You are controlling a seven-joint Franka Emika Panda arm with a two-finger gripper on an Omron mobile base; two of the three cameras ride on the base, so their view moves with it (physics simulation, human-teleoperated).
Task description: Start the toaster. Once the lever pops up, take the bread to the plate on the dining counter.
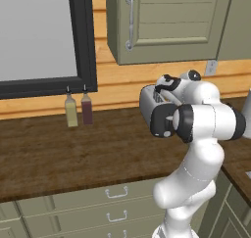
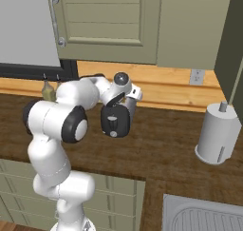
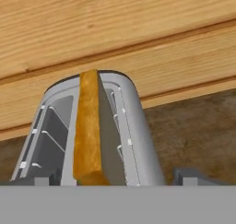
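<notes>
The silver-grey toaster [image 3: 133,126] stands on the wood worktop against the plank wall; its black end face [image 2: 114,121] points toward the base. The bread [image 3: 87,131], golden-tan, stands upright in one of the two slots, its top edge above the slot. My gripper [image 3: 113,179] hangs open just above the toaster's near end, one fingertip [image 3: 191,176] on each side, touching nothing. My hand [image 2: 121,86] sits over the toaster, and the arm hides part of the toaster [image 1: 148,104] in the left base view. The plate and the dining counter are out of view.
Two small bottles [image 1: 71,110] [image 1: 87,108] stand by the wall under a dark-framed window [image 1: 83,41]. A paper towel roll [image 2: 218,132] is to the right, with a sink [image 2: 204,216] in front of it. An upper cabinet [image 1: 162,21] hangs overhead.
</notes>
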